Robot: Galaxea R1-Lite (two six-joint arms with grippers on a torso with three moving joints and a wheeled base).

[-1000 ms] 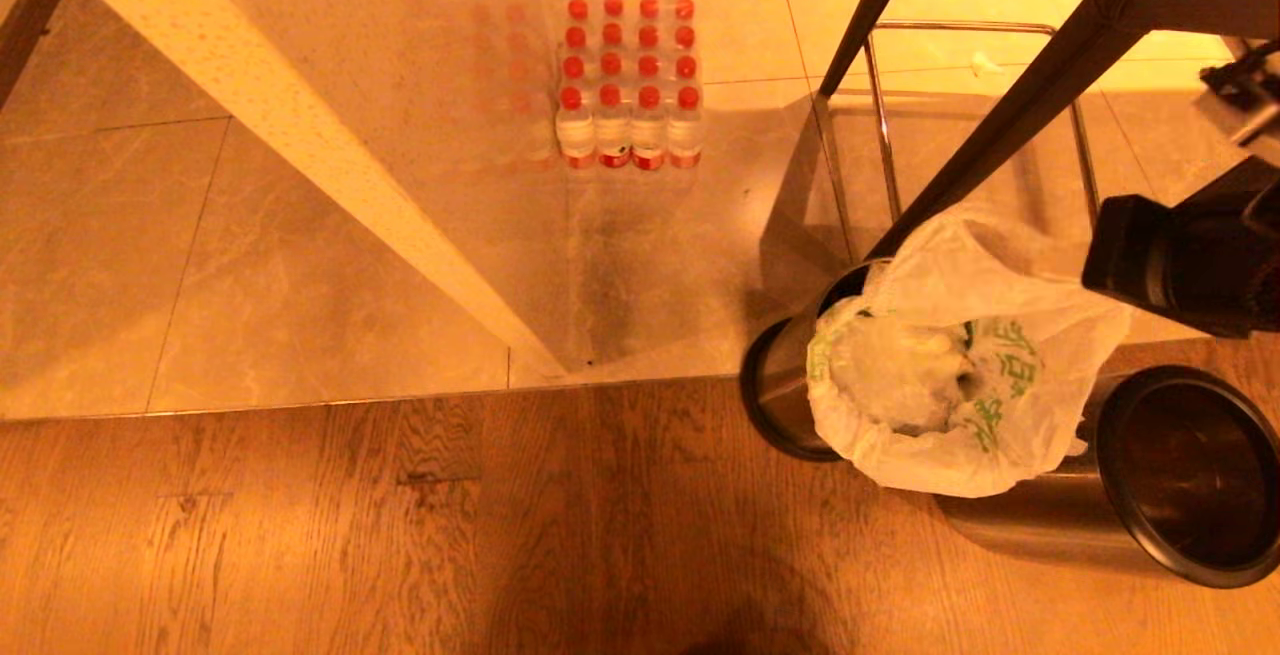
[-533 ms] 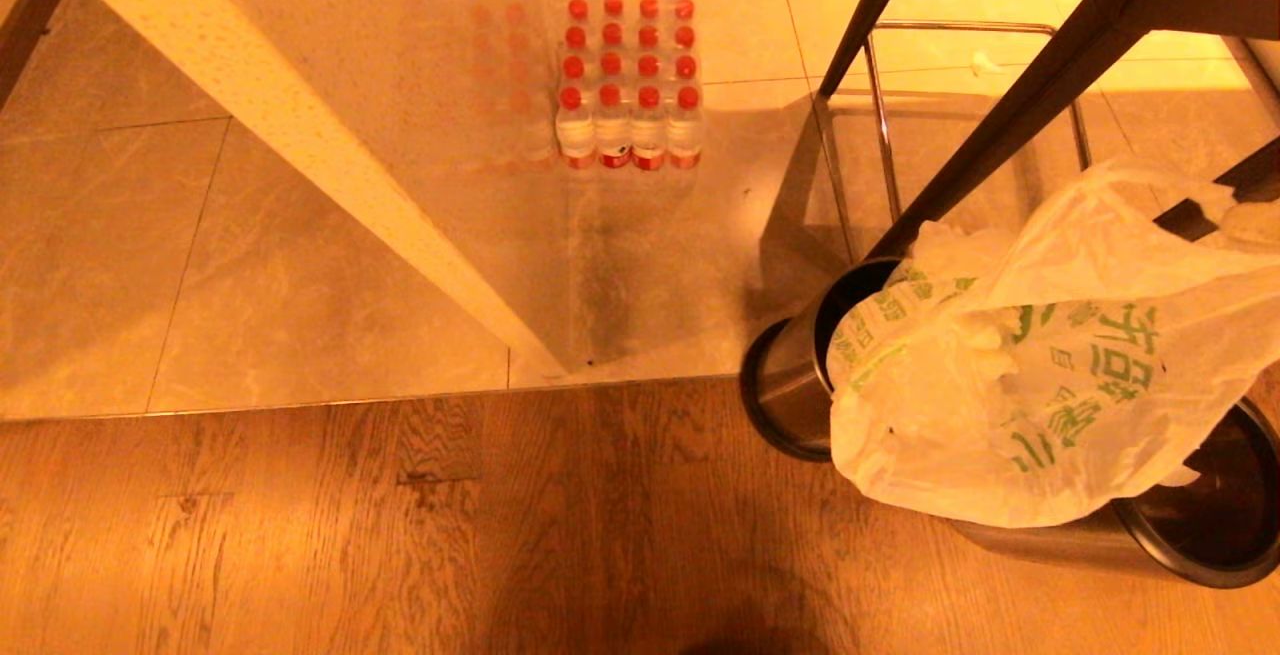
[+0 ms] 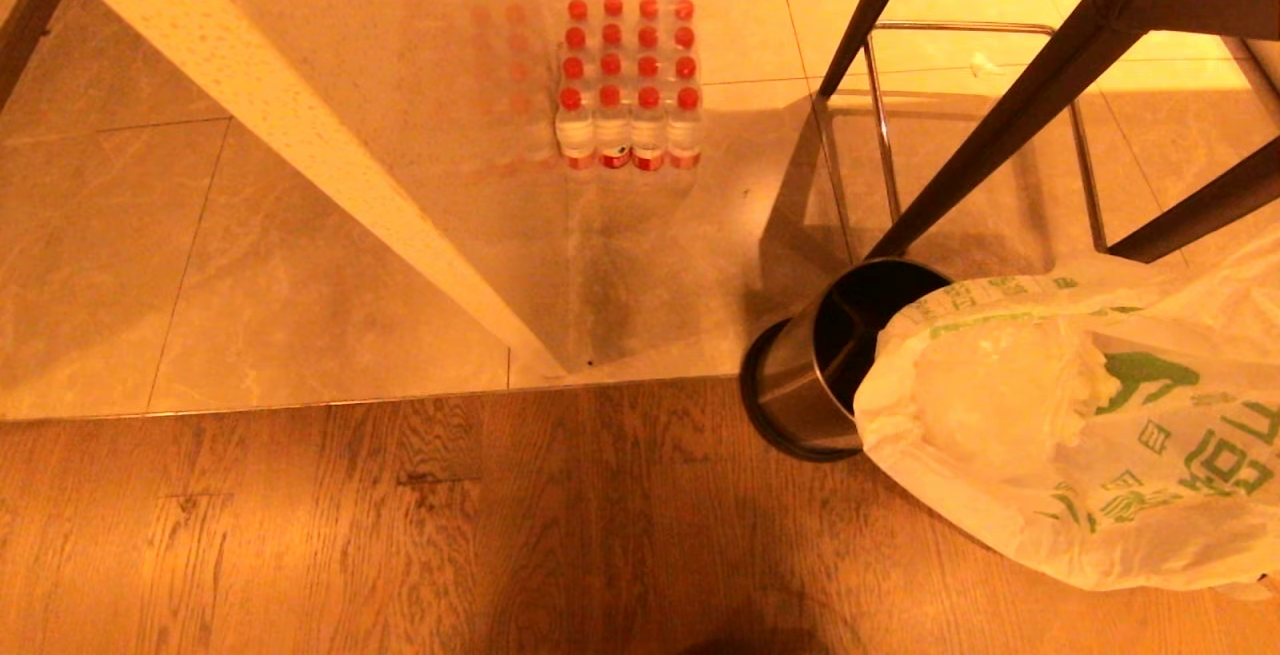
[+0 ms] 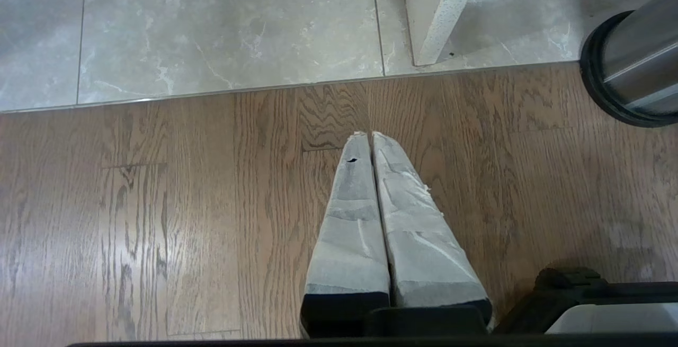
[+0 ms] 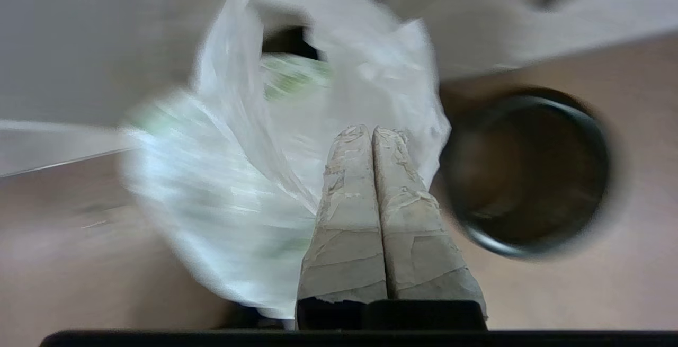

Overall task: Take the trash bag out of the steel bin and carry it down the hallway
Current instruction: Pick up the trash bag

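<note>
The trash bag (image 3: 1080,435), thin white plastic with green print, hangs in the air at the right of the head view, out of the steel bin (image 3: 815,375). The bin stands upright on the wood floor with its dark inside showing. In the right wrist view my right gripper (image 5: 371,131) is shut on the bag's film (image 5: 238,188), which hangs beside and past the fingers. This gripper is outside the head view. My left gripper (image 4: 369,134) is shut on nothing and parked over the wood floor, with the bin's base (image 4: 630,82) off to one side.
Grey marbled hallway tiles (image 3: 250,265) begin just past the wood floor. A white wall corner (image 3: 300,155) juts in. A pack of red-capped water bottles (image 3: 630,85) stands on the tiles. Dark table legs (image 3: 1000,125) and a chrome frame (image 3: 880,135) rise behind the bin. Another dark-inside bin (image 5: 529,172) sits nearby.
The bag has come up out of the steel bin and swung right, closer to the camera. The right arm has left the head view. The bag now hides the second bin there.
</note>
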